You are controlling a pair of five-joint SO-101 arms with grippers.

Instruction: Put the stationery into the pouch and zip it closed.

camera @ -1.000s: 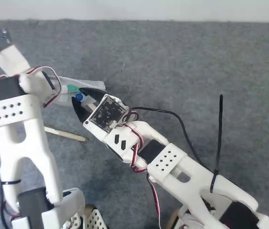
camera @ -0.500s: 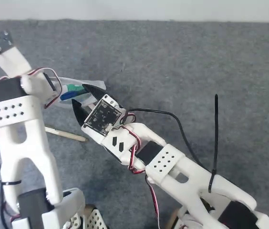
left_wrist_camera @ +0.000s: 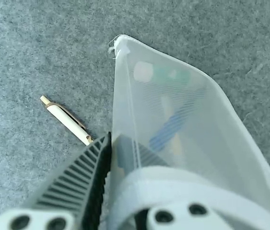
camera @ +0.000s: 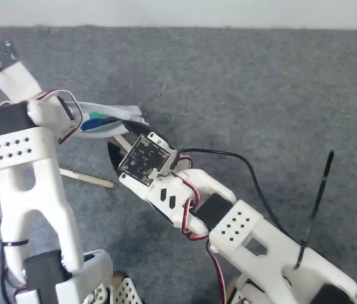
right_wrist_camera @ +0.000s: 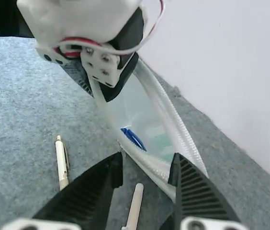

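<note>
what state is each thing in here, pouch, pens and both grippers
pouch: held up by one edge, mouth looks unzipped, blue and green items inside
left gripper: shut on the pouch edge
right gripper: fingers open, at the pouch mouth
cream stick: lying on the carpet beyond the open fingers, pointing at the pouch, not clamped
clip pen: lying flat on the carpet, outside the pouch

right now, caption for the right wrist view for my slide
Open right gripper at the clear pouch held by the left gripper, a white pen lying on the carpet.
</note>
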